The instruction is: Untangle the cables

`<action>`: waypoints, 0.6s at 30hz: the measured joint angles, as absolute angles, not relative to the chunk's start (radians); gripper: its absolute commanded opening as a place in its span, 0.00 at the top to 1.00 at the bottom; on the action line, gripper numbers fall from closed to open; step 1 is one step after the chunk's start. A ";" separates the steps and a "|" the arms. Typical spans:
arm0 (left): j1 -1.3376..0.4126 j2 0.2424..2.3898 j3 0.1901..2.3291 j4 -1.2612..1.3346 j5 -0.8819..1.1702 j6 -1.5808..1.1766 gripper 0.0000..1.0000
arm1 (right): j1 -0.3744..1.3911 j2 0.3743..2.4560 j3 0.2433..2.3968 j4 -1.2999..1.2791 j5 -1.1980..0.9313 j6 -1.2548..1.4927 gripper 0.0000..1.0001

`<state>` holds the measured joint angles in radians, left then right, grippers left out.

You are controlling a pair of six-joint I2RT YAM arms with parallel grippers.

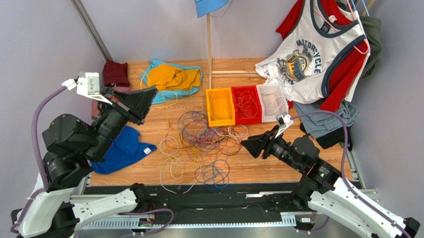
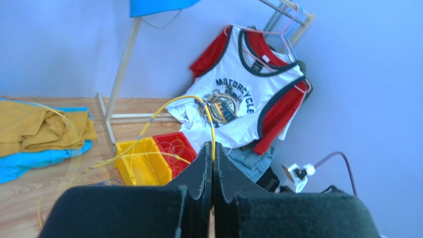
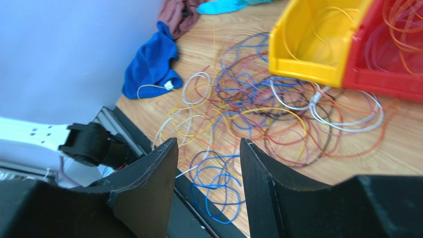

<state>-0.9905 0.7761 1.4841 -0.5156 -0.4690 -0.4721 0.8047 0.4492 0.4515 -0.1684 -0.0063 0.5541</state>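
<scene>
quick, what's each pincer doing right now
Left pincer: closed on a thin yellow cable.
Right pincer: open, holding nothing.

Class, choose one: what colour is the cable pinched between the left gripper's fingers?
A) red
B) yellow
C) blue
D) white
B: the left wrist view shows the left gripper shut on a yellow cable arcing up from its tips.

Blue fabric (image 1: 211,1) above the yellow bin (image 1: 220,106) cut off at the top edge, red bin (image 3: 382,82) beside it cropped, end of the yellow cable (image 2: 214,141) hidden between closed fingers of the left gripper (image 2: 213,151), tangled cables (image 3: 258,106) blurred
</scene>
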 measured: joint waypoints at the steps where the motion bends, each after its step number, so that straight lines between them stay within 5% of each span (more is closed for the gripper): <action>1: -0.991 0.791 1.503 -0.527 -0.447 -0.461 1.00 | 0.805 0.452 0.465 -0.171 -0.024 0.550 0.44; 8: -0.991 0.937 1.566 -0.601 -0.291 -0.419 1.00 | 0.850 0.578 0.678 -0.142 -0.125 0.482 0.36; 18: -0.991 1.018 1.574 -0.653 -0.231 -0.395 1.00 | 0.874 0.638 0.751 -0.155 -0.077 0.419 0.41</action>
